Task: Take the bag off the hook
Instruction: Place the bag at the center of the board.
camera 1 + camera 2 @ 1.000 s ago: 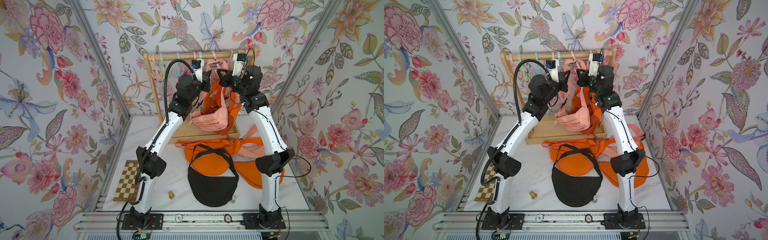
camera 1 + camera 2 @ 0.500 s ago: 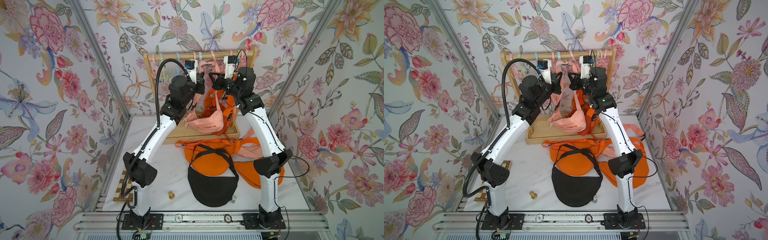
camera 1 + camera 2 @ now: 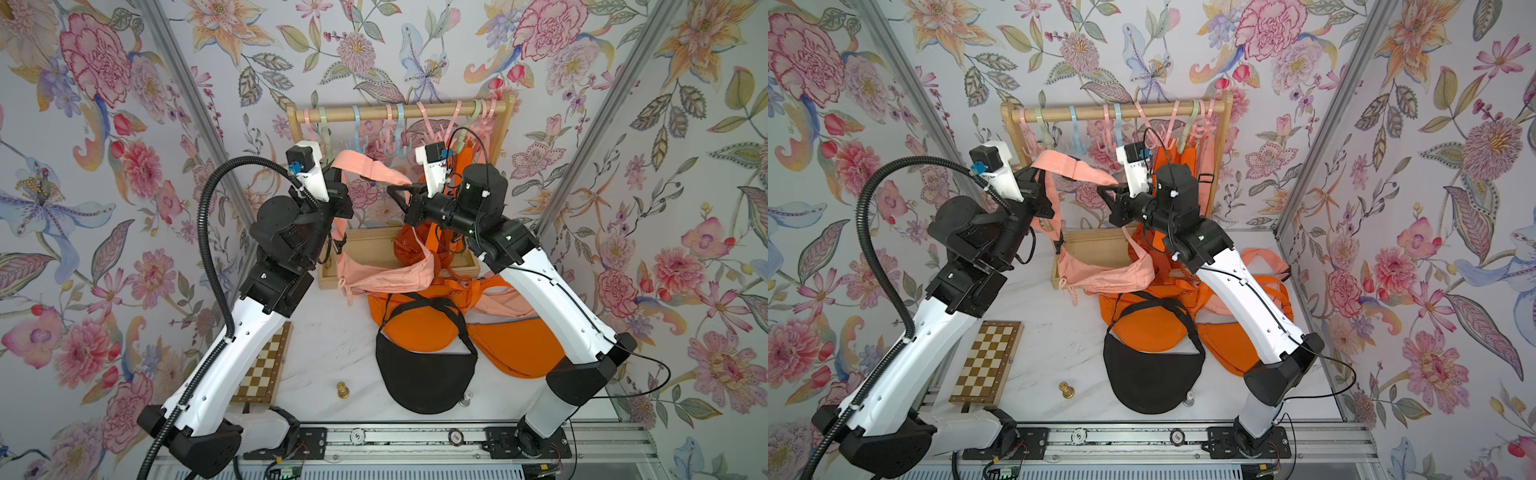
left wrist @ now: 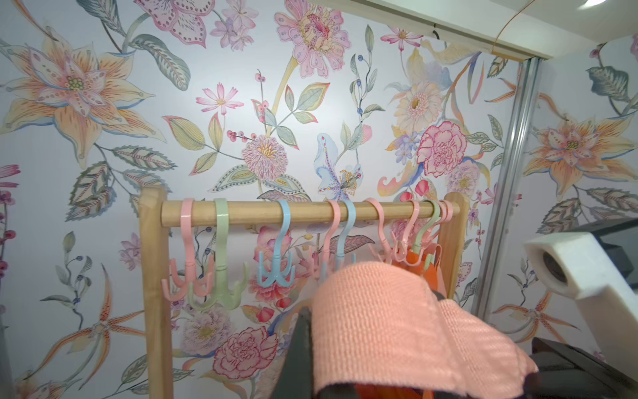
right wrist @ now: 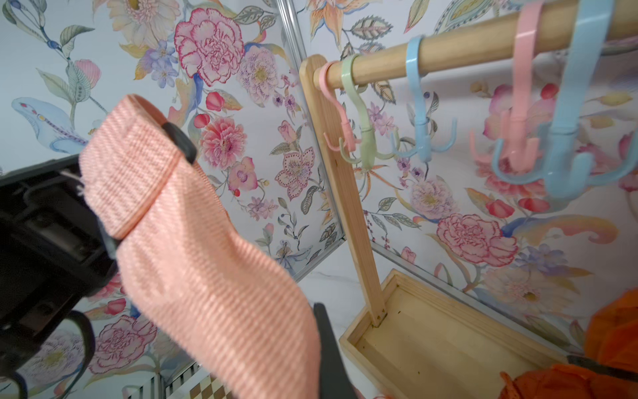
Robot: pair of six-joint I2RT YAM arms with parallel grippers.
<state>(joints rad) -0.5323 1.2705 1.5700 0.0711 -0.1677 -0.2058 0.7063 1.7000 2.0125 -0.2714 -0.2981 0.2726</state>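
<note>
- Both arms have drawn back from the rail (image 3: 374, 113).
- Left gripper (image 3: 337, 176) and right gripper (image 3: 401, 189) are clamped on the strap (image 3: 370, 170).
- Pink bag (image 3: 386, 276) dangles, seemingly clear of the hooks (image 3: 394, 143), near the bench's far edge; only setting it down remains.

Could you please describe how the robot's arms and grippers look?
Both arms have white shell links with black joints. The left arm carries a black ribbed conduit; the right arm has thin black wires. Each wrist bears a white camera housing with a blue connector. The left gripper and right gripper are black, with slim black jaws.
</note>
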